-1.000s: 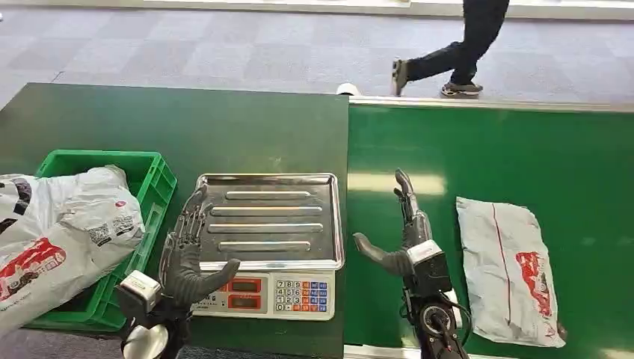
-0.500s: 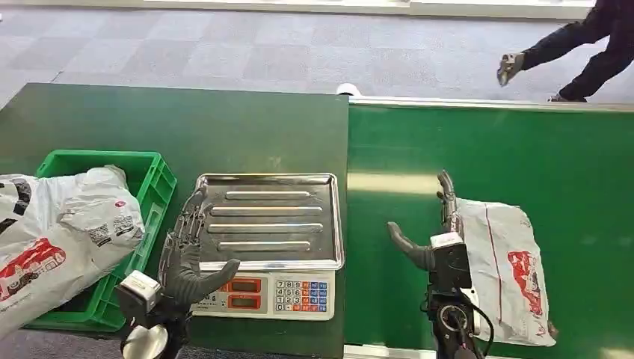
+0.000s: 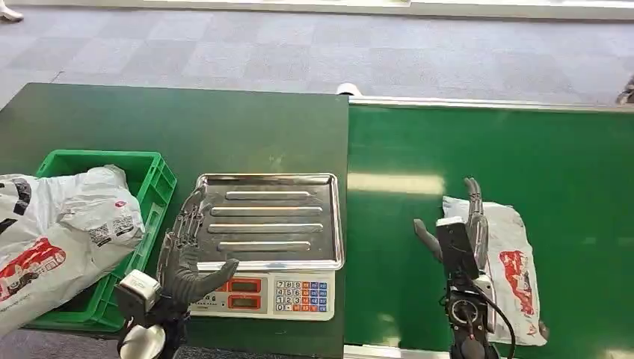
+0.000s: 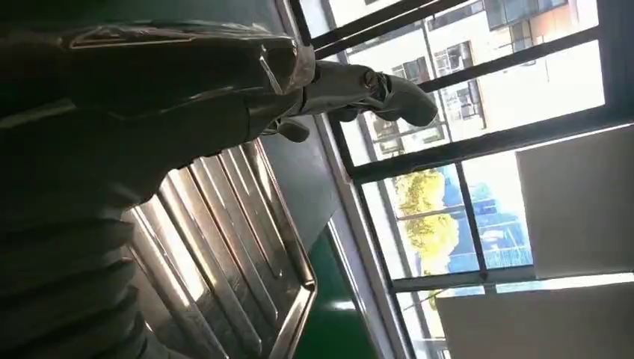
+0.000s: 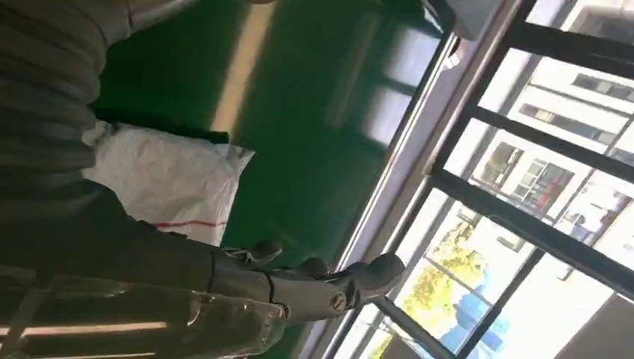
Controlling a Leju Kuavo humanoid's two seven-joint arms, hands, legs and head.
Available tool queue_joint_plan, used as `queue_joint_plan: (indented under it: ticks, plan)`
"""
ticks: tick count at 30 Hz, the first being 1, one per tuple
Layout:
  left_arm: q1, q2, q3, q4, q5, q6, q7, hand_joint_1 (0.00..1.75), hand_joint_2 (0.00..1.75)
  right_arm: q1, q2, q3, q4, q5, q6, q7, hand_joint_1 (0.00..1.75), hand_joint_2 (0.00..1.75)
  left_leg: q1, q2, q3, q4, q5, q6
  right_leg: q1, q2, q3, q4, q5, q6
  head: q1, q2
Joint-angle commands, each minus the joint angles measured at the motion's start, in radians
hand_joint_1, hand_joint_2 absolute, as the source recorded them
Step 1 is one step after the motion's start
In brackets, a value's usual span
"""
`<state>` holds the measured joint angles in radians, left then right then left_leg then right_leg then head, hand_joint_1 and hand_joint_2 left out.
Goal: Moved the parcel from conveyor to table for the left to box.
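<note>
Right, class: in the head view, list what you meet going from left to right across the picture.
Grey parcels → green crate → left hand → scale tray → right hand → parcel on the conveyor.

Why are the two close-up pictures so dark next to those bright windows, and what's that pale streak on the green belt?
Both wrist views expose for bright windows, leaving the left hand and right hand dim; head view's streak is glare on the conveyor.

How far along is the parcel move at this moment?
Done: earlier parcels fill the green crate. In hand: the open right hand is over the white parcel on the conveyor, not gripping. Left: grasping, moving it to the table.
</note>
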<state>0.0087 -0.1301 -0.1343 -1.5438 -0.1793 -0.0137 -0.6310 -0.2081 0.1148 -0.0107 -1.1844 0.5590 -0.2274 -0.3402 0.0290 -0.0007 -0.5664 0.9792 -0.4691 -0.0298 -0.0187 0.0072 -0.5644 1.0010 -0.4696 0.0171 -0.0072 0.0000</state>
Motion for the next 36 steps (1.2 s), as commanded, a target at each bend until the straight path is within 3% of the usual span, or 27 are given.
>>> queue_joint_plan:
  ticks: [1,9,29,36]
  plan:
    - [-0.004,-0.005,0.023,0.011,-0.004,-0.011,0.018,0.0,1.75,-0.099,-0.019,-0.121,0.256,0.145,-0.057,0.096,0.0,1.75,-0.001,0.0,0.002,-0.002,0.001,0.003,0.0,0.0,0.002,-0.002,0.001,-0.001,0.0,0.0]
    - [-0.03,-0.016,0.02,0.022,-0.01,-0.024,0.034,0.0,1.75,-0.132,-0.038,-0.199,0.377,0.231,-0.124,0.153,0.0,1.75,-0.001,-0.002,0.002,-0.001,0.001,0.003,0.0,-0.002,0.002,-0.001,0.0,-0.001,0.0,0.0]
    - [-0.035,-0.01,0.016,0.036,-0.011,-0.029,0.037,0.0,1.75,-0.152,-0.033,-0.244,0.432,0.237,-0.116,0.155,0.0,1.75,-0.001,0.0,0.001,-0.001,0.0,0.002,0.0,-0.001,0.001,-0.001,0.0,-0.001,0.0,0.0]
    - [-0.048,-0.003,-0.001,0.048,-0.008,-0.026,0.038,0.0,1.75,-0.157,-0.022,-0.259,0.423,0.328,-0.096,0.23,0.0,1.75,-0.001,0.0,0.001,0.0,0.0,0.002,-0.001,0.0,0.0,0.0,0.0,-0.001,0.0,0.0]
